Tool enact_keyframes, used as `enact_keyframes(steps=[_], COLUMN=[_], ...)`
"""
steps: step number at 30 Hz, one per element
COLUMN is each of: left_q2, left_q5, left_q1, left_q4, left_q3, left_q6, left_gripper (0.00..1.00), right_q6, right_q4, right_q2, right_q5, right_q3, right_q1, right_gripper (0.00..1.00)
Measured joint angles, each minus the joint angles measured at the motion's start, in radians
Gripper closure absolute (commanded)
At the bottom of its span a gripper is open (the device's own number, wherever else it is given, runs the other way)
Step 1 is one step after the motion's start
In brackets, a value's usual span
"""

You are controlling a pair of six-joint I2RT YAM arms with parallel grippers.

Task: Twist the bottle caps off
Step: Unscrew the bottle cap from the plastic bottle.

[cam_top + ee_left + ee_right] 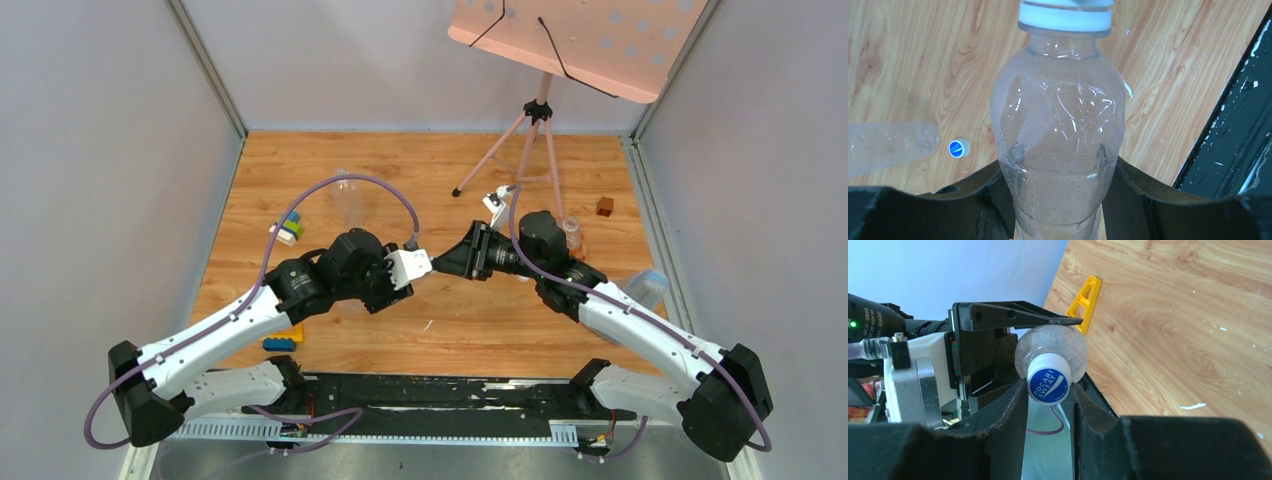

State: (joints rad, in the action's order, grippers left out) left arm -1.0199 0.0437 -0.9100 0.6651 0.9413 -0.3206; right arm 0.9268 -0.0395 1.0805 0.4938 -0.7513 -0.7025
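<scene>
Cap (1049,384), white with a blue Pocari Sweat top, sits on the bottle (1058,115), which is held level off the table (280,160) between my two arms. My right gripper (1049,392) is narrow, with one finger pressed on each side of the cap. My left gripper (1058,167) is spread to the bottle's width and clamped round its lower body, cap end pointing away toward the right arm. Bottle is clear, with droplets inside. In the left wrist view a loose cap (958,148), blue-topped, lies on the table just beside the base end of a second bottle (883,147) lying on its side. A yellow piece (1086,299) lies on the table beyond the grippers.
</scene>
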Motion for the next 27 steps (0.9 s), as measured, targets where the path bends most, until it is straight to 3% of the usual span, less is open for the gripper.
enact_keyframes(steps=[9,11,16,21,23,27], left_q2=[0.027,0.032,0.052,0.119,0.121,0.097], left_q5=[0.047,0.068,0.080,0.140,0.155,0.159], left_q1=[0.005,0.014,0.036,0.027,0.027,0.027], left_q4=[0.013,0.016,0.006,-0.039,-0.051,-0.056], left_q3=[-0.017,-0.028,-0.035,-0.031,-0.031,-0.031], left_q6=[0.016,0.024,0.050,0.054,0.054,0.054], left_gripper=[1.00,1.00,1.00,1.00,1.00,1.00], right_q6=[-0.167,-0.188,-0.235,-0.249,-0.249,-0.248], right_q4=[-0.022,-0.013,0.074,0.225,0.246,0.251], right_q2=[0.000,0.005,0.021,0.035,0.028,-0.035], right_q5=[0.040,0.026,-0.072,-0.188,-0.191,-0.151], right_q3=[0.019,0.022,0.054,0.137,0.139,0.126], right_q1=[-0.001,-0.004,0.003,0.054,0.055,0.055], right_gripper=[0.81,0.76,0.62,0.61,0.57,0.34])
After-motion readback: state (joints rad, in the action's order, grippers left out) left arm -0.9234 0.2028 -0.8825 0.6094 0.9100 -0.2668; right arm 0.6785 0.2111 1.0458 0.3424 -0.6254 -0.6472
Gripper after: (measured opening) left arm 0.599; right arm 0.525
